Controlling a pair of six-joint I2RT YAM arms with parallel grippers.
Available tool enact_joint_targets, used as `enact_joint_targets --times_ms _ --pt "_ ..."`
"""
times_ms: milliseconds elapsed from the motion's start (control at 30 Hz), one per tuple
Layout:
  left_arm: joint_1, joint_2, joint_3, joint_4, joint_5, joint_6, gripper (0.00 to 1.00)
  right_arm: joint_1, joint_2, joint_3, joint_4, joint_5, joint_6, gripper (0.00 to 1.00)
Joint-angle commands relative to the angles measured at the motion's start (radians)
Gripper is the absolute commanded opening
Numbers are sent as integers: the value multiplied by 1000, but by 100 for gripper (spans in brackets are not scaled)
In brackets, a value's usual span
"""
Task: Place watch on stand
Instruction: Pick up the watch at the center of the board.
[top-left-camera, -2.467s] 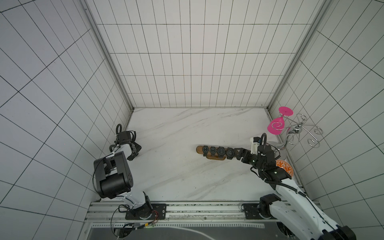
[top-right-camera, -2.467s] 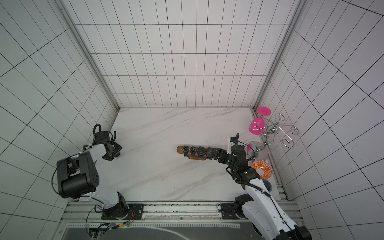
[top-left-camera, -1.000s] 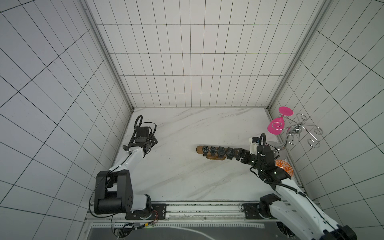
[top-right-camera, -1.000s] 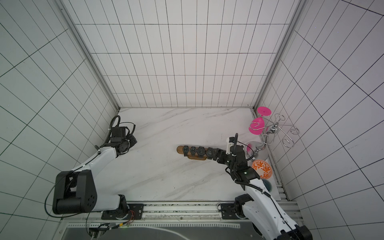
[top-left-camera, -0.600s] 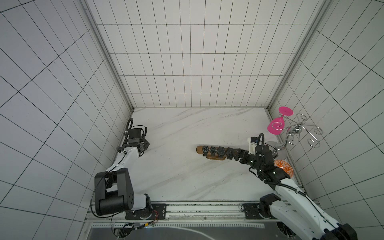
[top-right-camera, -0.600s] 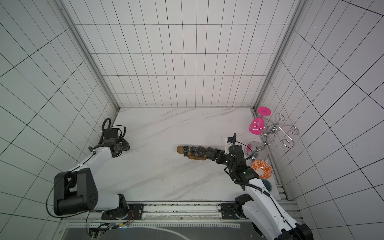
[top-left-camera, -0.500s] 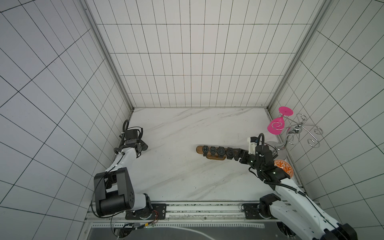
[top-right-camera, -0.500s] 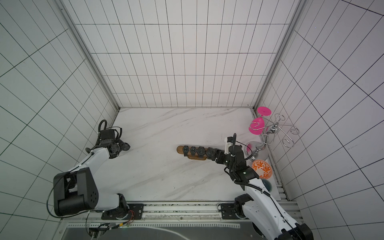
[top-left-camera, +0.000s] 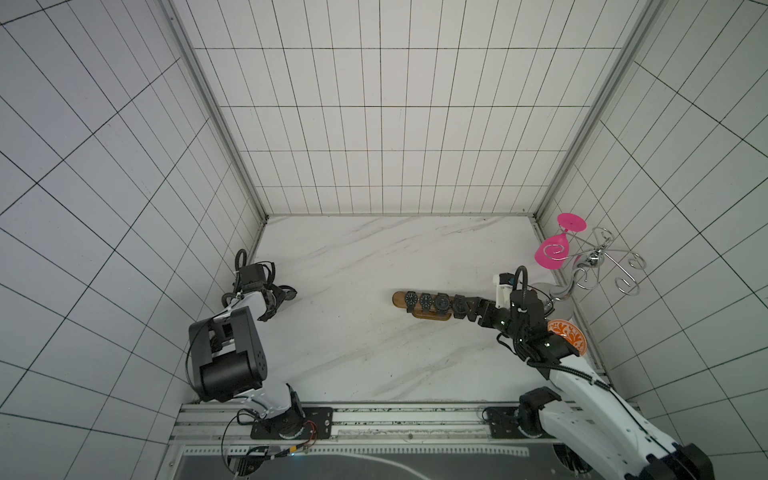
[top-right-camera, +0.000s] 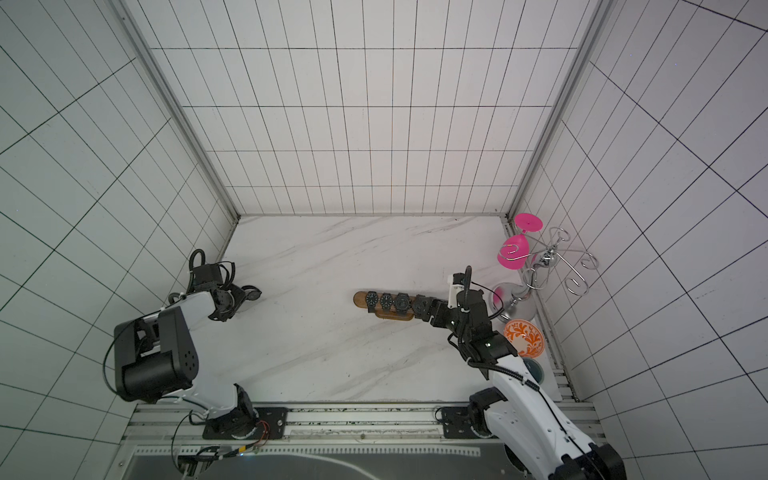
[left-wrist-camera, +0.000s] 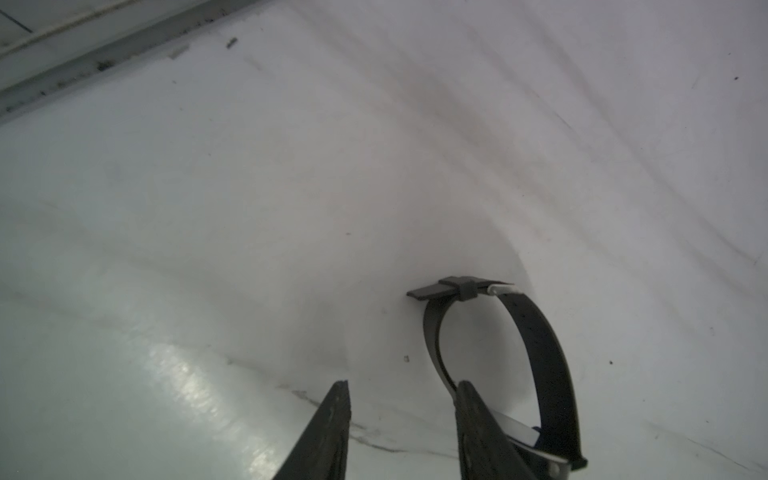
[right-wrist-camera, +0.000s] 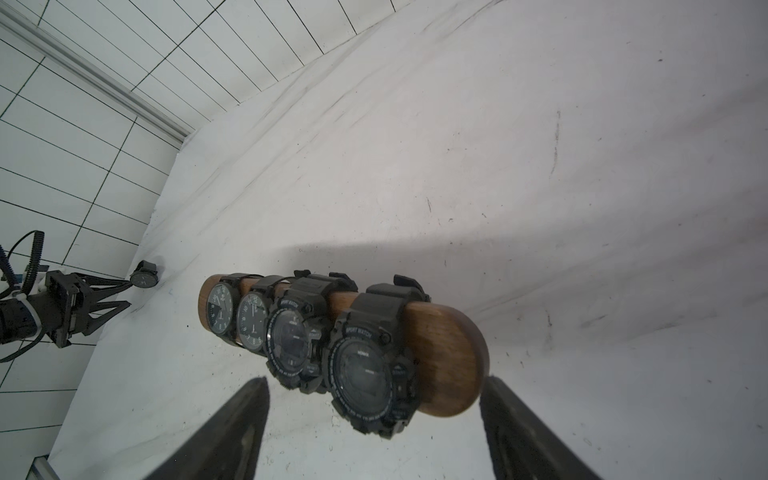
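The brown wooden stand (top-left-camera: 399, 297) (top-right-camera: 359, 298) lies mid-table with several black watches strapped round it. My right gripper (top-left-camera: 478, 318) (right-wrist-camera: 374, 380) is open, one finger on either side of the stand's bare right end (right-wrist-camera: 449, 340). A loose black watch (top-right-camera: 252, 293) (right-wrist-camera: 144, 277) sits on the table near the left wall, at the tip of my left gripper (top-left-camera: 284, 300) (left-wrist-camera: 403, 386). In the left wrist view its strap loop (left-wrist-camera: 540, 345) stands mostly outside one finger. The left jaws are open with part of the strap showing between them.
A silver wire rack (top-left-camera: 598, 266) holding a pink glass (top-left-camera: 557, 253) stands at the right wall. An orange patterned bowl (top-left-camera: 567, 334) and a dark teal bowl (top-right-camera: 534, 370) sit by the right arm. Tiled walls close in three sides.
The left gripper has pulled back toward the near left of the table, and its jaws, shut a second ago, have parted beside the loose watch. The right arm has stayed put.
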Motion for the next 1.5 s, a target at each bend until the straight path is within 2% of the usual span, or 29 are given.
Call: enact_joint_targets --times_ms 0,267,533,667,933,1033,1233,1400,1467 --pt "2 12 9 88 65 -13 40 9 6 38 25 -10 -4 81" --pt "3 -18 -1 105 69 -25 43 9 9 42 25 -10 -8 81" --pt "5 70 37 112 80 -45 40 8 -1 45 15 -4 -7 81" --pt "3 102 49 107 78 -39 30 9 -5 45 10 0 -7 81" --pt "-20 123 84 78 99 11 1 9 -2 52 9 1 -13 81" --pt "-50 104 99 54 74 31 0 9 3 60 3 5 -16 81" --pt "-173 -41 87 -23 -42 69 0 9 -22 76 -33 26 -27 81" --pt "-314 -254 57 -93 -179 112 0 12 -38 86 -48 27 -24 81" --pt "-376 -333 57 -106 -200 145 0 15 -38 94 -50 24 -25 81"
